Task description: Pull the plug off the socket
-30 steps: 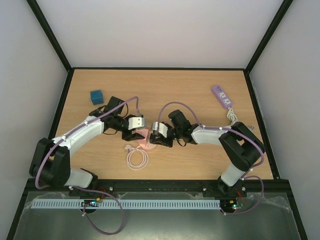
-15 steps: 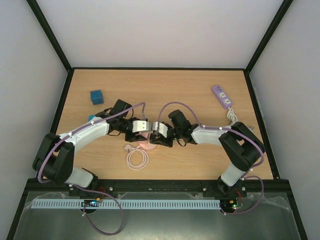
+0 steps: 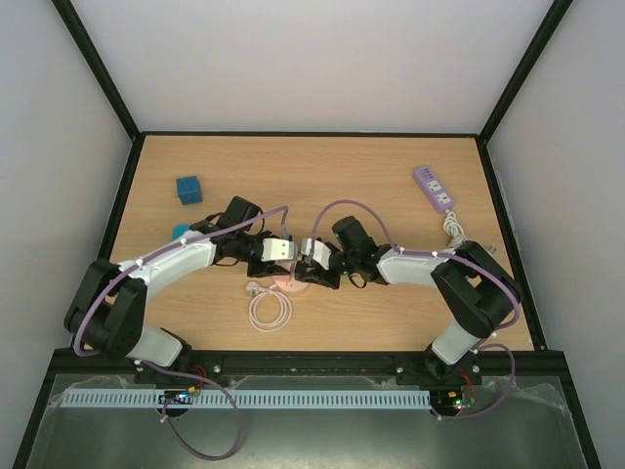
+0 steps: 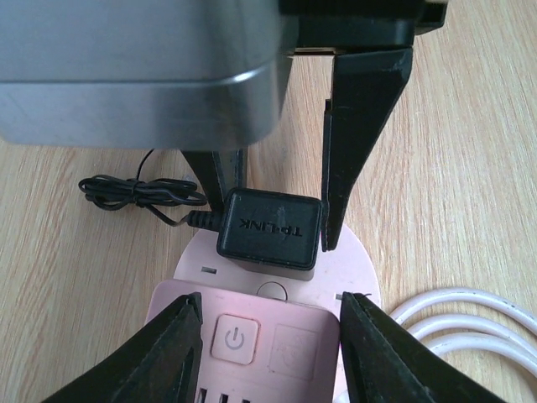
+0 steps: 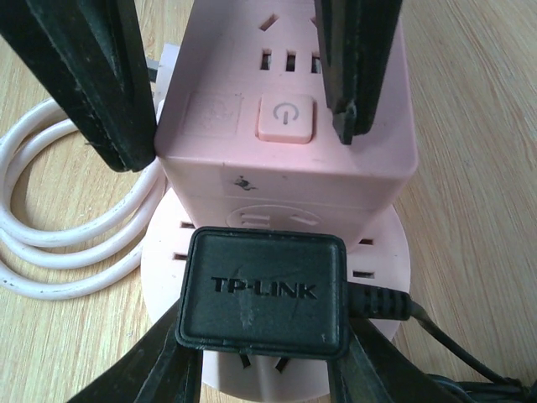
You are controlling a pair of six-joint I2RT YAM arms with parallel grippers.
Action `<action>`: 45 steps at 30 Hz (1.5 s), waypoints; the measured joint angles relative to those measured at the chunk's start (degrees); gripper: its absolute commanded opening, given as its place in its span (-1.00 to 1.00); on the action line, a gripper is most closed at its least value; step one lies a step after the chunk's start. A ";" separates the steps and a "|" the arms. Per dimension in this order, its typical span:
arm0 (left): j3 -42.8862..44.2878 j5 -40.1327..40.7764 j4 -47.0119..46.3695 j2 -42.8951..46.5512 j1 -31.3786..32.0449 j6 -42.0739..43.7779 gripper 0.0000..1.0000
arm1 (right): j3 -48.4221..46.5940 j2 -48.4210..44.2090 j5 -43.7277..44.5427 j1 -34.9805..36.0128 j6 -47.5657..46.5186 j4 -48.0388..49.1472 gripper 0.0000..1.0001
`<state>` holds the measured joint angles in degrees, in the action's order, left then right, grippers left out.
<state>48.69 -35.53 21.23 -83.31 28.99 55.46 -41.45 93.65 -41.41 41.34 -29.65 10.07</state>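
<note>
The pink socket (image 3: 289, 284) is a round base with a square block (image 4: 277, 336) on it that carries a power button. The black TP-LINK plug (image 5: 264, 290) sits in the round base, and it also shows in the left wrist view (image 4: 270, 227). My right gripper (image 5: 262, 340) is shut on the plug, one finger against each side; its fingers (image 4: 361, 126) reach down to it. My left gripper (image 4: 270, 336) is open over the square block. One of its fingers (image 5: 84, 84) lies at the block's side edge, and the other overlaps the face beside the button.
A coiled white cable (image 3: 266, 311) lies just in front of the socket. The plug's thin black cord (image 4: 126, 189) trails on the wood. A blue cube (image 3: 188, 189) and a teal object (image 3: 181, 232) sit at the left. A purple power strip (image 3: 433, 189) lies at the back right.
My left gripper has moved right and come in over the pink socket's block, opposite the right gripper. The right gripper has stayed on the plug, which is still plugged in.
</note>
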 measured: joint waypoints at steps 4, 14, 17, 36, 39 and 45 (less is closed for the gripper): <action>-0.28 -0.20 -0.98 -0.15 0.24 0.44 -0.08 | 1.25 -1.03 0.24 -0.09 1.44 1.03 -0.66; -0.31 -0.28 -1.68 -0.48 0.24 0.66 -0.10 | 1.88 -1.46 0.28 -0.20 4.76 2.25 -0.68; -0.31 -0.31 -2.08 -0.63 0.24 0.68 -0.10 | 1.88 -1.66 0.31 -0.24 5.49 2.21 -0.70; -0.50 0.24 -3.82 -1.14 0.96 0.74 -0.12 | 1.75 -1.97 0.98 -0.39 6.58 1.42 -0.76; -0.55 0.22 -4.24 -1.29 1.01 0.74 -0.12 | 1.75 -2.32 1.53 -0.39 5.31 0.87 -0.76; -0.66 0.17 -5.49 -1.81 1.40 0.72 -0.12 | 1.73 -2.99 2.86 -0.39 3.69 -0.42 -0.78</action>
<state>48.03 -35.35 15.75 -85.12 30.39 56.18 -39.72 90.65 -38.54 40.95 -25.96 9.65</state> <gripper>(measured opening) 0.444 0.337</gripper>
